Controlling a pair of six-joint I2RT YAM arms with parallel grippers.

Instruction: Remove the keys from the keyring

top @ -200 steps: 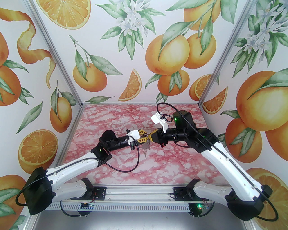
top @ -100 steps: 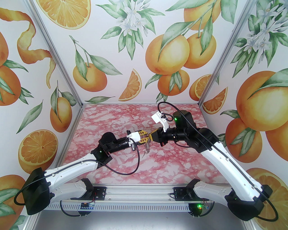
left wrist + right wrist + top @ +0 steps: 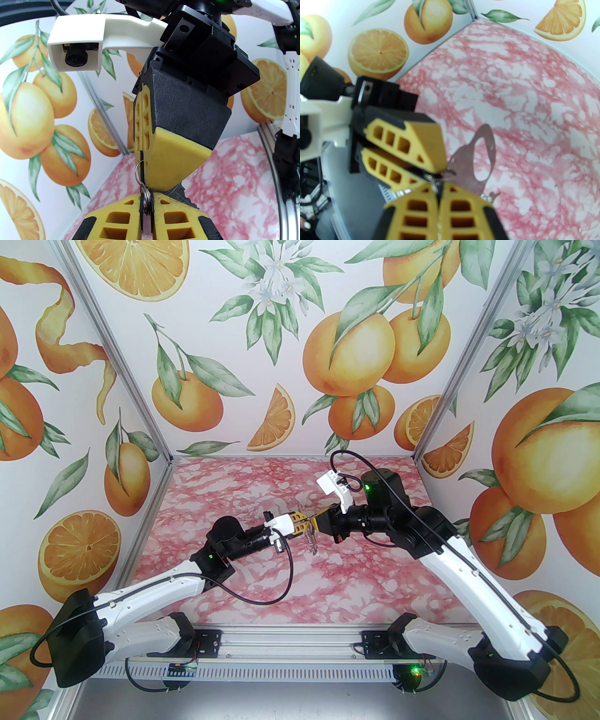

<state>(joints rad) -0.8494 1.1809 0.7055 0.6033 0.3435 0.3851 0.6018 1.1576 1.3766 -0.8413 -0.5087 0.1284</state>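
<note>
high rear overview, close wrist views

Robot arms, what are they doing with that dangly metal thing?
The left gripper and right gripper meet tip to tip above the table. The left pinches a small coiled ring; the right is shut on a thin ring linked to it. The dark keyring hangs beside them.

Your left arm and right arm meet tip to tip above the middle of the table — wrists stretched out, fingers pointing at each other. Your left gripper pinches a small split ring; your right gripper is clamped tight on the thin wire loop linked to it.
</note>
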